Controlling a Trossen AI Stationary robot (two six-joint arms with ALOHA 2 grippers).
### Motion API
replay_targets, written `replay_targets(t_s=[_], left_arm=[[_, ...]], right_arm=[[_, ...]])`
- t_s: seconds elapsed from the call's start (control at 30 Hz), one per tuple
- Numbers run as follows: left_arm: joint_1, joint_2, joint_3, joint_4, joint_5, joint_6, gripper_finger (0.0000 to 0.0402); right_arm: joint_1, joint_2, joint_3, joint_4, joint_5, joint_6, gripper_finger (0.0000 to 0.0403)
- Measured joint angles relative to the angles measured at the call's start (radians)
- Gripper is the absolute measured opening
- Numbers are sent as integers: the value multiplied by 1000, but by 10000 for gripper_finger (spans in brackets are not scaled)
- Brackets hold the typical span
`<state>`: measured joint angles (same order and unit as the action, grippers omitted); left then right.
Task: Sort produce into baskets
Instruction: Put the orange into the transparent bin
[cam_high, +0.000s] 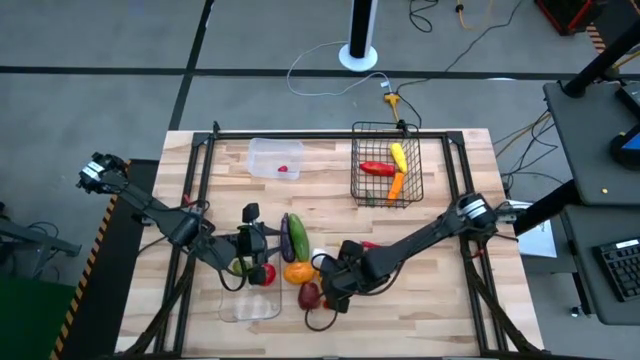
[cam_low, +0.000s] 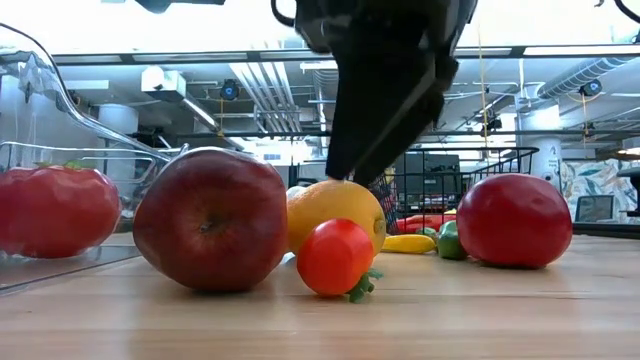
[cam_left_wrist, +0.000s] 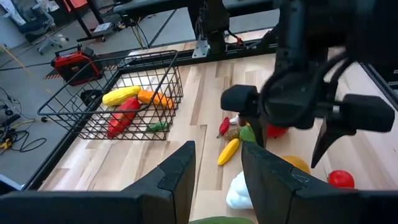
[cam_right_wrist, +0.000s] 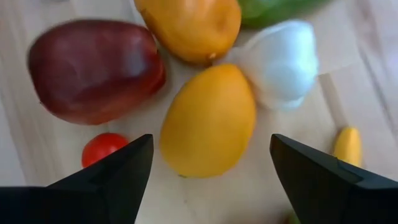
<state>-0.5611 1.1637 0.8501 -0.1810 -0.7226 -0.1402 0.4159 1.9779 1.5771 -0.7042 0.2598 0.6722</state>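
Right end effector hangs wide open over the orange fruit, but the crowding dark red fruit and white bulb could easily get nudged or pinched.

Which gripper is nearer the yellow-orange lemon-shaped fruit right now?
Right. The right gripper hangs open directly over the yellow-orange fruit; the left gripper sits off to one side.

This is a lab or workshop, not a home. The wooden table stands on a bare grey floor with loose cables and a white post base. A black desk with a keyboard stands beside it. The low view shows exposed ceiling pipes and ducts; a red case sits on the floor.
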Motion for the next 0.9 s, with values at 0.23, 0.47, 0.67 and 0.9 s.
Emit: replay_targets(t_s=[0.23,0.47,0.67,0.9], left_arm=[[0,0,0,-1,0,0,115],[0,2,0,-6,-1,12,115],[0,1,-1,-4,-1,23,115],[0,1,-1,-4,-1,23,115]], right_arm=[[1,36,0,10,-7,36,306],[1,40,-9,57,-6,34,306],[1,40,-35,81,-6,33,292],[0,40,-43,93,-6,34,260]])
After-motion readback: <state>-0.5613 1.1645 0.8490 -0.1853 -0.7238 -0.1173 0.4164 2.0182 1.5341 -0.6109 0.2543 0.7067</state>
